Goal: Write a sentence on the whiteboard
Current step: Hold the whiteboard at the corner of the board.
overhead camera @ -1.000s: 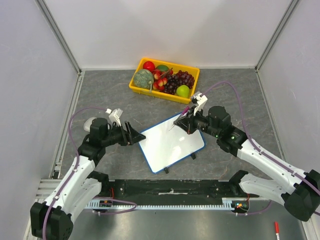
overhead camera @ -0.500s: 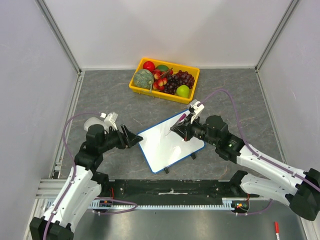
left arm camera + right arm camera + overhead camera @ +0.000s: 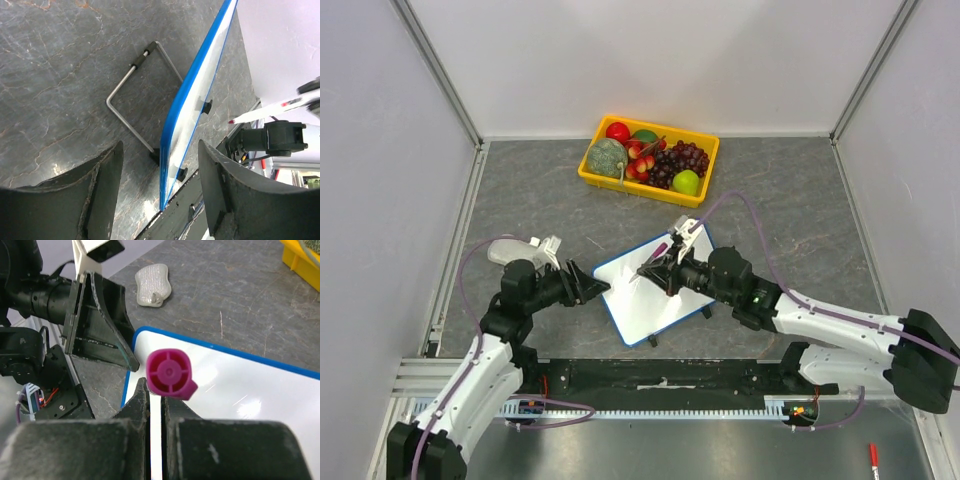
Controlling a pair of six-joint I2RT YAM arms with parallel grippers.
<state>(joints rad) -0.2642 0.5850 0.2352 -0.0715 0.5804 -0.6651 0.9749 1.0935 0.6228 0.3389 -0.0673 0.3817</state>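
Marker being clenched in right gripper, angled over blank board for writing. Left gripper being held unclenched astride board edge, likely for steadying.

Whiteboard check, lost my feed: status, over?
Left tool open at whiteboard corner. Right tool shut on marker above it. No writing visible. Nothing in the way.
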